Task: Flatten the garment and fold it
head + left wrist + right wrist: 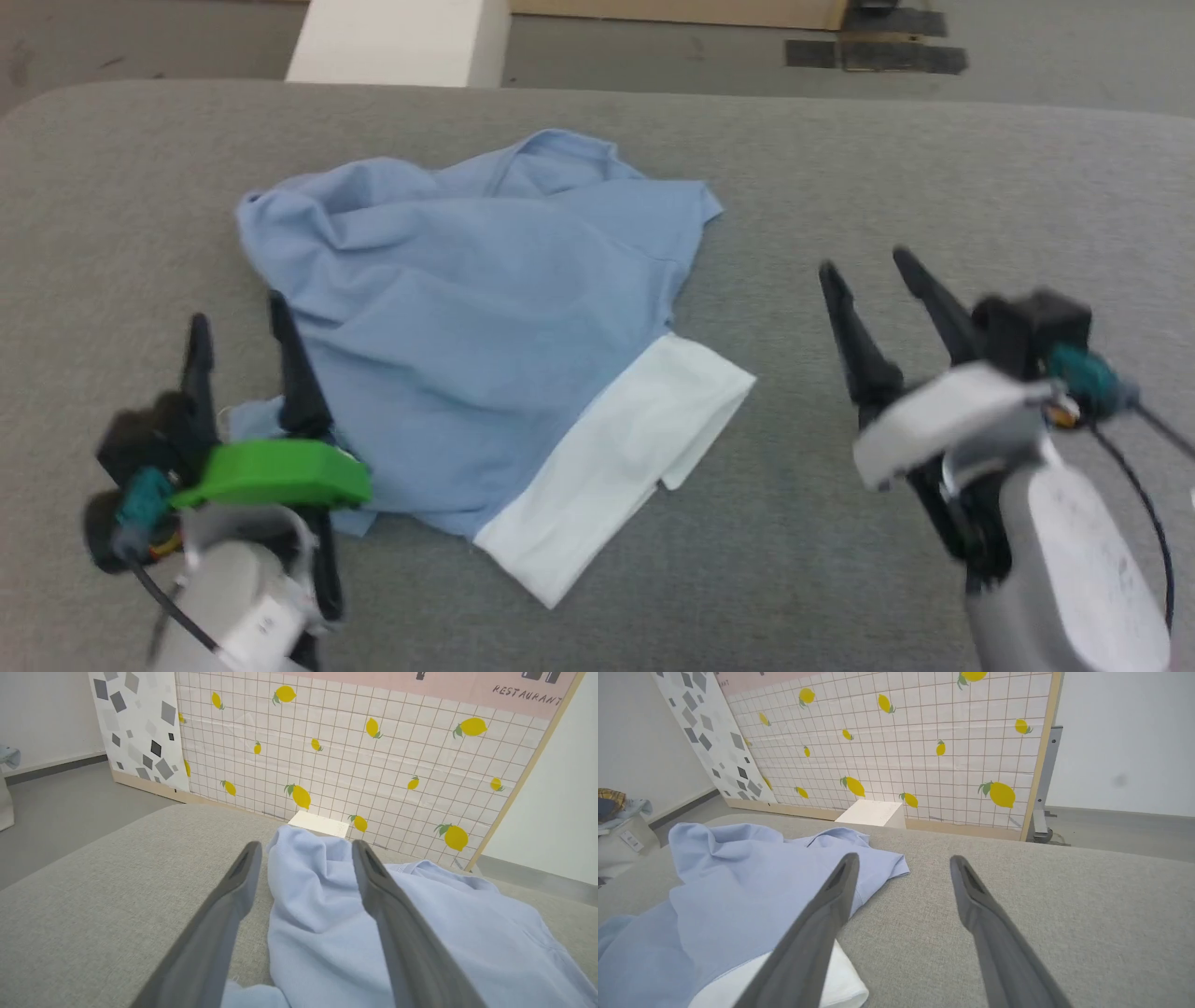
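head view has the crumpled light blue soft-knit garment point(467, 308) lying in a loose heap on the grey woven-fabric table point(934, 168), with a broad white cloth band point(616, 467) along the garment's near right edge. the left gripper point(238, 313) sits at the garment's near left edge with its two dark fingers spread. in the left wrist view a raised fold of the garment stands between them, unpinched, and i cannot tell whether the tips touch the cloth. the right gripper point(865, 262) hovers to the right of the garment, apart from it, fingers spread and holding nothing. the knit looks light and limp, so it will likely sag, stretch and drag its other folds along when lifted. the surest holds seem to be the two ends of the white-banded edge, or the shoulders, pinched through a thin layer. what looks like a collar point(560, 149) lies at the garment's far edge, but the sleeves are lost in the folds, no logo or button is visible, and whether the white band is hem, lining or turned-out cloth is unclear.
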`<state>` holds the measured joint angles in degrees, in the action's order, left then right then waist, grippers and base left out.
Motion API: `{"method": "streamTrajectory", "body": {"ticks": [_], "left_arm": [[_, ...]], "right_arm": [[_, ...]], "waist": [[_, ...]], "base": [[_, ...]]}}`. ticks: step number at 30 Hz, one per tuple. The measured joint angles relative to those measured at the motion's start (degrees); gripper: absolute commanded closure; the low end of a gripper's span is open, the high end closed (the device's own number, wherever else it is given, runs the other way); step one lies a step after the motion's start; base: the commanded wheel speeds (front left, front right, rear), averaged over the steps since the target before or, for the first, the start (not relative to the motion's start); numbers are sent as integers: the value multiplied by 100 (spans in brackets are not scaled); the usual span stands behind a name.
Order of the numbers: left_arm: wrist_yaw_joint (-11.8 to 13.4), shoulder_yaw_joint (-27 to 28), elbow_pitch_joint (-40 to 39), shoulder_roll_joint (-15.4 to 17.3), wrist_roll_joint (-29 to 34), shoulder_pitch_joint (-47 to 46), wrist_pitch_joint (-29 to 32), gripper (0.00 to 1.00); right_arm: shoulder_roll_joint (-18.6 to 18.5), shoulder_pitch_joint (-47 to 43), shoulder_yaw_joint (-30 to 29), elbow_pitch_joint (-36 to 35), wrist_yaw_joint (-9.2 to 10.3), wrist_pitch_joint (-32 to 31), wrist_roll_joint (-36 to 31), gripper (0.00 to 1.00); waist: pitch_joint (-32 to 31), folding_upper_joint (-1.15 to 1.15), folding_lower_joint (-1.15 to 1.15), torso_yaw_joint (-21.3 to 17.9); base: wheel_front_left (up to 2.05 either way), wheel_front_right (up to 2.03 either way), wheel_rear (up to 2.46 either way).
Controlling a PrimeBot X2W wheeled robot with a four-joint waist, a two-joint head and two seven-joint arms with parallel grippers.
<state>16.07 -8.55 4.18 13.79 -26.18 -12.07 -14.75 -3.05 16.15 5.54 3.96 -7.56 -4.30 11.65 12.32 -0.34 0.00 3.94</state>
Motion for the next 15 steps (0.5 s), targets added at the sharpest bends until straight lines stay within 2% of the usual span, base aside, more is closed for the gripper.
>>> {"method": "streamTrajectory", "body": {"ticks": [4,6,8,11,15], "left_arm": [[-400,264,-453,-756,616,307,1,0],[-605,375,-572,-925,801,311,1,0],[-797,414,-598,-1014,969,311,0,0],[-955,423,-688,-1061,1056,268,0,0],[-920,307,-782,-1065,888,163,0,0]], "right_arm": [[-100,961,-8,730,0,-313,-10,0],[-154,1405,-18,1159,0,-516,-11,0],[-174,1880,-75,1692,0,-840,-13,0],[-197,2475,-197,2323,0,-1224,-125,0],[-234,3049,-435,3051,0,-1831,-369,0]], "waist": [[104,0,0,336],[178,0,0,498],[279,0,0,676],[468,0,0,897],[737,0,0,1158]], "base": [[0,0,0],[0,0,0],[0,0,0],[0,0,0],[0,0,0]]}}
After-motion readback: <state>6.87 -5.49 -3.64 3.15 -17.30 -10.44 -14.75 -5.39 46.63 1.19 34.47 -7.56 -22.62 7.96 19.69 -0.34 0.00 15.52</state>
